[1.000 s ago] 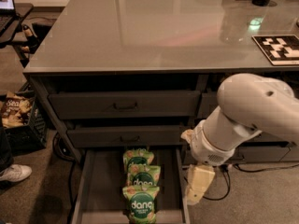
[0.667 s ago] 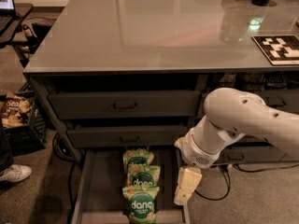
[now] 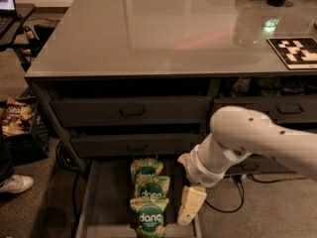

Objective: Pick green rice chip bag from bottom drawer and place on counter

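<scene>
Grey and glossy, the tabletop [image 3: 148, 33] does not carry any snack yet; only a black-and-white marker card [image 3: 296, 52] lies near its right edge. Below it the bottom drawer [image 3: 110, 202] is pulled out. Three green chip bags lie in a row on its floor: the back bag [image 3: 146, 168], the middle bag [image 3: 152, 186] and the front bag [image 3: 149, 217].

Compared with one second ago, the white arm [image 3: 257, 138] has swung to the left and lower. The tool [image 3: 188, 209] now hangs just beside the front bag, about over the right wall of the drawer. For the task this means, in my judgement, that I am at the end of the approach: all three bags lie untouched and nothing is picked.

The tool is released, not clenched. It is probably above the wall and not inside the drawer, but the depth is hard to read. The lower edge cuts off the bottom of the front bag and the front of the drawer. The arm hides part of the cabinet on the right.
</scene>
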{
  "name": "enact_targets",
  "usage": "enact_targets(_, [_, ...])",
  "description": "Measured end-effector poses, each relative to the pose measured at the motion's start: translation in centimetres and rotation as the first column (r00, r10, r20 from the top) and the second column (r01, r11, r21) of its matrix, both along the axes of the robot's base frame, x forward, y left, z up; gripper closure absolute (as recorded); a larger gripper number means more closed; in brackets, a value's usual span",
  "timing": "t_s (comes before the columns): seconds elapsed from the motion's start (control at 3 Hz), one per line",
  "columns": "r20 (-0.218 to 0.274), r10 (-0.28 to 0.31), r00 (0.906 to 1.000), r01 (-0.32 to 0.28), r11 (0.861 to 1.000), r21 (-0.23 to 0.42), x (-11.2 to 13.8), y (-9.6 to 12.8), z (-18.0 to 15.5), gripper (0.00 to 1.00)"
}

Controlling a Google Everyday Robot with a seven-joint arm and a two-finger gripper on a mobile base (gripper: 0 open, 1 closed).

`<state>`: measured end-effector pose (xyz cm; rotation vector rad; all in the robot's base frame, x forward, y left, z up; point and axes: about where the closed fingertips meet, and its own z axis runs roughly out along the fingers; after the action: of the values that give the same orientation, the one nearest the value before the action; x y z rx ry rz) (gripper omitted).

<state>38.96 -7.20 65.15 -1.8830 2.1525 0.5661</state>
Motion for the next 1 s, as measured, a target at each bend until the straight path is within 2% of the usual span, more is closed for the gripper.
enact_targets(0.33, [0.021,0.012,0.9997,-0.013,0.999,0.046,0.6,1.8,-4.0,0.0])
enact_targets(0.67, [0.019,0.009,0.9998,-0.011,0.996,0.087,1.3,3.5,-7.8,0.0])
enact_targets(1.0, [-0.011,0.023,0.9997,-0.022,0.992,0.123,1.9,5.5,-11.7,0.0])
